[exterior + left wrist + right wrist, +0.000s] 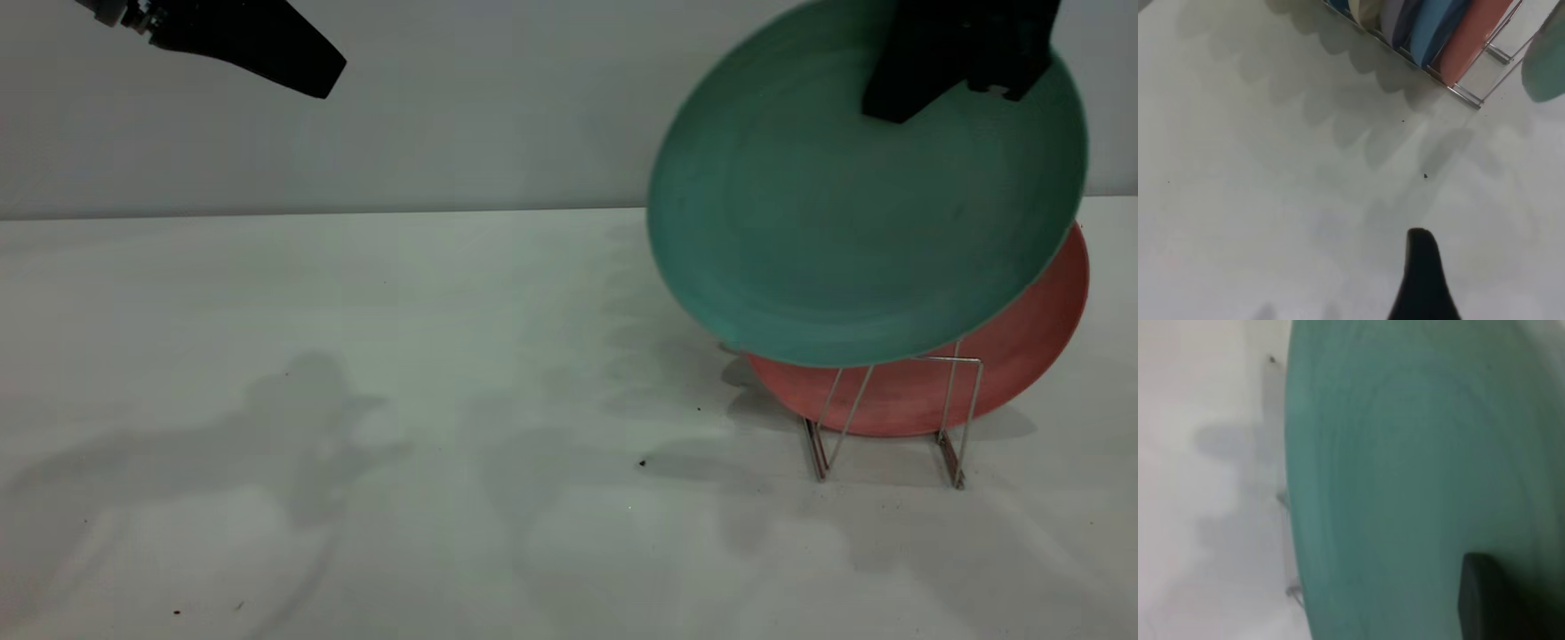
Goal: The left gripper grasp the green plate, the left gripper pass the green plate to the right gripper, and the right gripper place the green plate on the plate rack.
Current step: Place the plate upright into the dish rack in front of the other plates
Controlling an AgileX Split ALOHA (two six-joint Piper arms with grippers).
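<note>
At the upper right of the exterior view, the right gripper (942,80) pinches the green plate (853,213) by its top rim between its fingers, holding it tilted above the plate rack (889,418), in front of a salmon-pink plate (1005,364) standing in the rack. The left gripper (267,49) hangs at upper left; whether its fingers are spread cannot be told.

The white table (356,356) bears the plate rack (889,418) and dark specks.

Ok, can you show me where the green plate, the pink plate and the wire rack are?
green plate (836,240): exterior view, middle of its face.
pink plate (1022,356): exterior view, lower part showing behind the green one.
wire rack (965,418): exterior view, front upright loop.
</note>
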